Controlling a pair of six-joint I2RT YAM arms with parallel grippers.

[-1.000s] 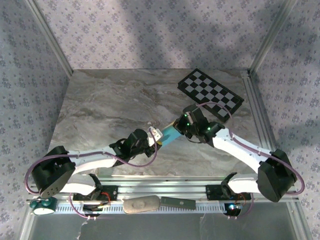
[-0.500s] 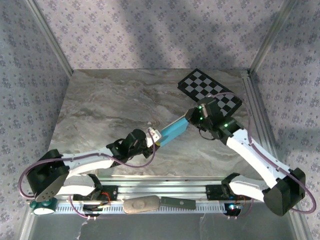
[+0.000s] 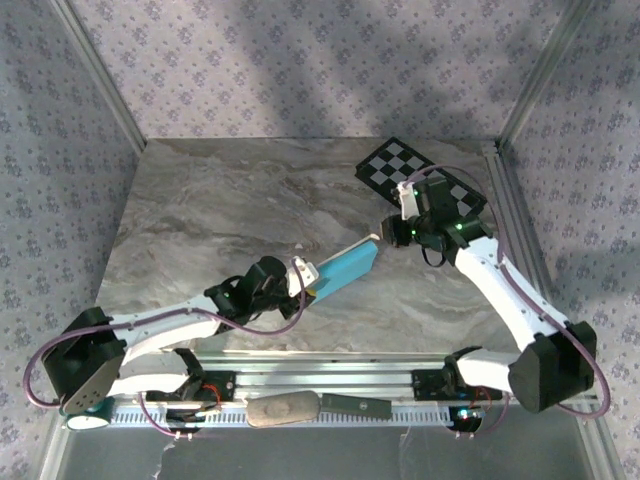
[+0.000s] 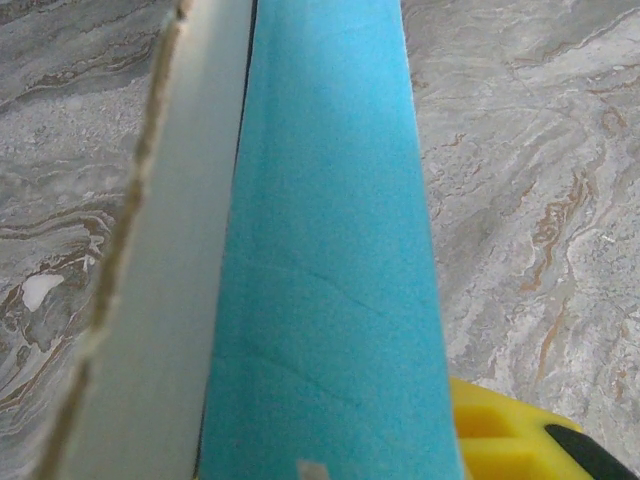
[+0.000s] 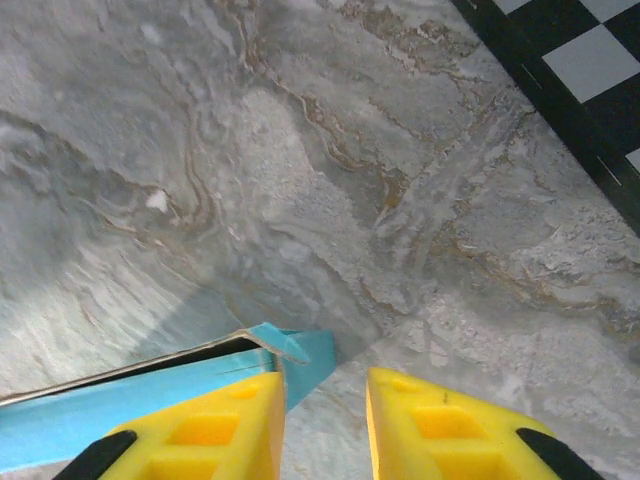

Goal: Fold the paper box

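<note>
Right jaws now off paper box [image 3: 345, 269]

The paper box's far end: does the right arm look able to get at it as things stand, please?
Probably yes: the right gripper hangs open beside that end of the paper box, nothing between them; the left gripper holds the other end.

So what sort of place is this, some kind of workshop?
Most likely a robotics test bench in a lab. A marble-patterned table sits inside an aluminium frame with patterned backdrop walls. A black-and-white checkerboard lies on it, and a left arm and right arm are bolted at its near edge.
</note>
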